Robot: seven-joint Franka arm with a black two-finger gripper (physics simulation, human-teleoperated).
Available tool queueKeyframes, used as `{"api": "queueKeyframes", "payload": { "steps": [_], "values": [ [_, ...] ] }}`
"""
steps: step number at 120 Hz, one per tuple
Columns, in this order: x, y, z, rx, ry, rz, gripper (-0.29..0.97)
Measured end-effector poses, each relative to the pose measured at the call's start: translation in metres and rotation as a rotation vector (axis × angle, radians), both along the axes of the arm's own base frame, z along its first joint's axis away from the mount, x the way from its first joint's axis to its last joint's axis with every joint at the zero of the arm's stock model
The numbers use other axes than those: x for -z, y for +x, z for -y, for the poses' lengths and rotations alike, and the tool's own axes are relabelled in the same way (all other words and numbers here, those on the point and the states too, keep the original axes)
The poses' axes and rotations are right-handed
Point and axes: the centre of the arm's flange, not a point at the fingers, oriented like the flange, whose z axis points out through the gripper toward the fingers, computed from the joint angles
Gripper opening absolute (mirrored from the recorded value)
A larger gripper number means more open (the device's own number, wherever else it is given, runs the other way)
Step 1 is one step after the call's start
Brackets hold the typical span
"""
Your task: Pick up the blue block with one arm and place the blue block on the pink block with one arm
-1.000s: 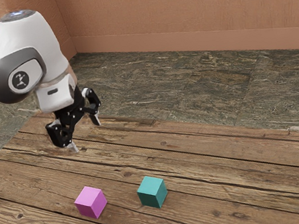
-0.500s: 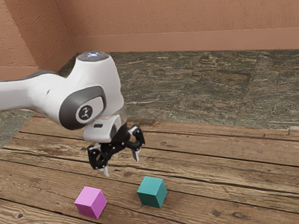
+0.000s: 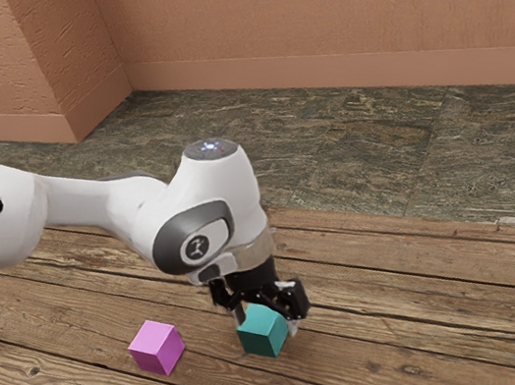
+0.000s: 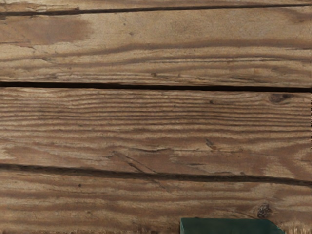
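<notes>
The gripper (image 3: 262,313) hangs low over the blue block (image 3: 262,334), which looks teal. Its fingers are spread wide, one on either side of the block's upper part, and grip nothing. The block sits on the wooden table (image 3: 411,325), near the pink block (image 3: 155,347) but apart from it, on the exterior view's right. In the wrist view, the blue block's (image 4: 229,226) edge lies just under the hand.
</notes>
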Motion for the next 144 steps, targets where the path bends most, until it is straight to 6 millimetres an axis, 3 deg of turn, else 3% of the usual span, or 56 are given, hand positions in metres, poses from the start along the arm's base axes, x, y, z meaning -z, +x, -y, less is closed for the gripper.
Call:
{"api": "queueKeyframes", "payload": {
  "steps": [26,48,86,144],
  "values": [
    [0.013,0.014,-0.009,0.132,-0.042,0.037,0.68],
    [0.012,0.03,-0.025,0.046,-0.115,0.073,0.68],
    [0.021,0.028,-0.038,0.146,0.012,0.046,0.68],
    [0.04,0.031,-0.04,0.107,-0.006,0.031,0.68]
  ]
}}
